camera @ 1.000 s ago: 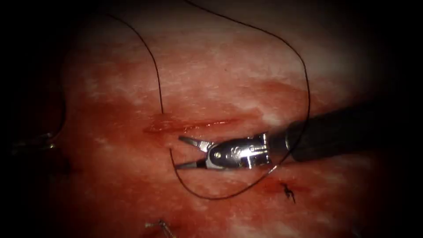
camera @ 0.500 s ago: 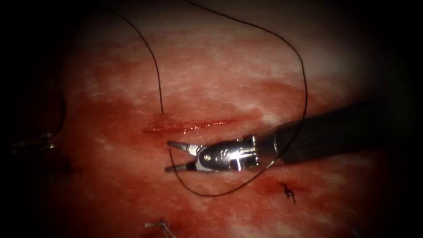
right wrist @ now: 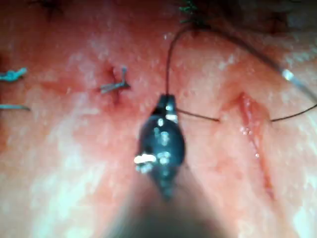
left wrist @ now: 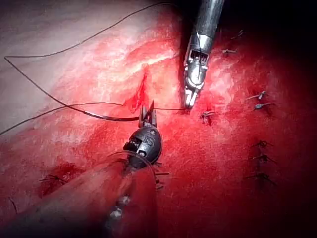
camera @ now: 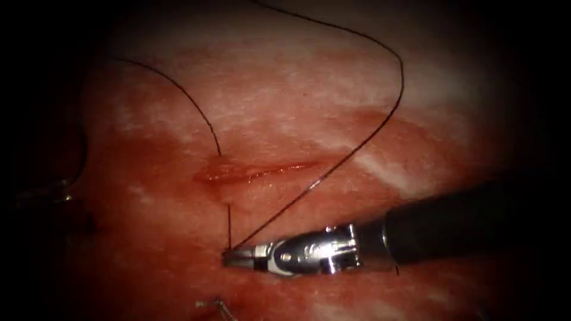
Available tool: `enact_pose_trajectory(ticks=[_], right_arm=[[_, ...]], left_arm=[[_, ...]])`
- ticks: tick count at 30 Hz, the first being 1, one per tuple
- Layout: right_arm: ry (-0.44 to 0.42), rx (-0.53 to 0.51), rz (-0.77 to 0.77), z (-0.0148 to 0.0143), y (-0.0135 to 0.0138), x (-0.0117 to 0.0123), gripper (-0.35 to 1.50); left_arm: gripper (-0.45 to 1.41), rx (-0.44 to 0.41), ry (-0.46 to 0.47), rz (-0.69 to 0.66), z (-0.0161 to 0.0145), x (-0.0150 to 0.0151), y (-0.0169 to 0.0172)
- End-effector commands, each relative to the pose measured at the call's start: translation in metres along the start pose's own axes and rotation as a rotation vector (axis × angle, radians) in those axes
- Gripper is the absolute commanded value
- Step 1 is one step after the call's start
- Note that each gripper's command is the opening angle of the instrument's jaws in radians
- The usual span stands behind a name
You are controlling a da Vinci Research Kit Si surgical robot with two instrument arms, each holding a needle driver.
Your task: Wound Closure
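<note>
The cut (camera: 256, 171) lies across the middle of the tissue (camera: 285, 95). My right tool (camera: 229, 257) is below the cut's left end, jaws shut on the thread (camera: 229, 229). One strand rises taut from the jaws to the tissue just under the cut. A second strand (camera: 333, 163) slants up to the right over the cut. The right wrist view has these jaws (right wrist: 166, 99) closed on the thread (right wrist: 198, 115). My left tool (left wrist: 147, 113), left of the cut, is shut on the curved needle (left wrist: 109, 117) near one end. The needle is out of the tissue.
Red fluid (camera: 178, 238) wets the tissue around the cut. Cut ends of an earlier stitch (camera: 217, 306) stick up near the front edge. Several finished stitches (left wrist: 260, 158) show in a row in the left wrist view.
The right tool's open jaws closed on the thread below the cut, then moved down toward the front. The slack loop around its shaft has been drawn into one taut strand and one still slack, curving strand.
</note>
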Motion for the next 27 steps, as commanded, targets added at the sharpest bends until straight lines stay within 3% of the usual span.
enact_pose_trajectory(ticks=[1,8,13,14,15,19,24,27], right_arm=[[0.010,0.022,-0.005,0.0003,-0.0024,0.0014,-0.35],[0.037,0.082,-0.021,-0.0014,-0.0069,0.0060,-0.35],[0.036,0.082,-0.013,-0.0015,-0.0060,0.0061,-0.35],[0.031,0.064,-0.009,-0.0015,-0.0055,0.0059,-0.03],[0.028,0.041,-0.004,-0.0016,-0.0048,0.0057,0.41],[0.009,-0.066,0.013,-0.0020,-0.0004,0.0027,1.09],[-0.020,-0.128,0.029,-0.0016,0.0052,-0.0032,1.13],[-0.029,-0.145,0.028,-0.0011,0.0065,-0.0050,1.13]], left_arm=[[-0.45,-0.002,-0.002,-0.003,0.0003,-0.0006,0.0007],[-0.45,-0.001,-0.002,-0.004,0.0004,-0.0006,0.0007],[-0.45,-0.001,-0.002,-0.004,0.0005,-0.0006,0.0007],[-0.45,-0.001,-0.002,-0.004,0.0005,-0.0005,0.0008],[-0.45,-0.001,-0.002,-0.004,0.0005,-0.0005,0.0008],[-0.45,0.000,-0.002,-0.004,0.0005,-0.0005,0.0008],[-0.45,-0.001,-0.002,-0.009,0.0005,-0.0006,0.0008],[-0.45,-0.001,-0.002,-0.009,0.0005,-0.0006,0.0008]])
